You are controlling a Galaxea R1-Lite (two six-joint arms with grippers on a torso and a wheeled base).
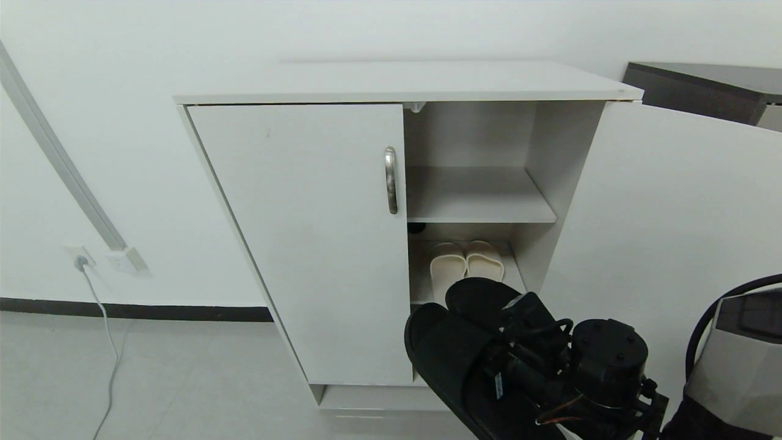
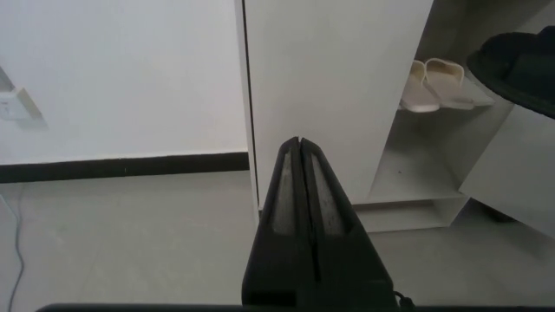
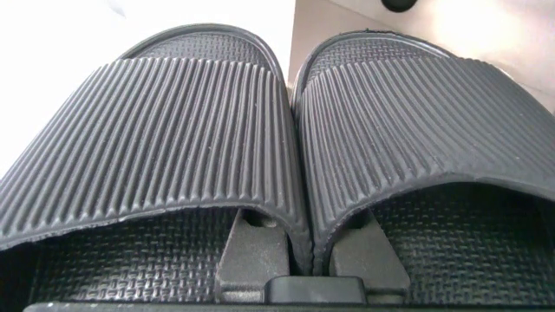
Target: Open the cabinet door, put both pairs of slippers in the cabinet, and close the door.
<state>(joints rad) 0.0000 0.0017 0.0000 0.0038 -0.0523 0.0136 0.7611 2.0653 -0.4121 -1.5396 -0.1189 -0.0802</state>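
A white cabinet stands against the wall with its right door swung open and its left door closed. A cream pair of slippers lies on the lower shelf, also seen in the left wrist view. My right gripper is shut on a black pair of slippers, held in front of the open compartment; its fingers clamp the two inner straps of the black slippers together. My left gripper is shut and empty, held out level toward the closed left door of the cabinet.
The middle shelf is bare. The left door carries a metal handle. A wall socket with a cable sits at the left, and a dark box stands behind the open door. Grey floor spreads to the left.
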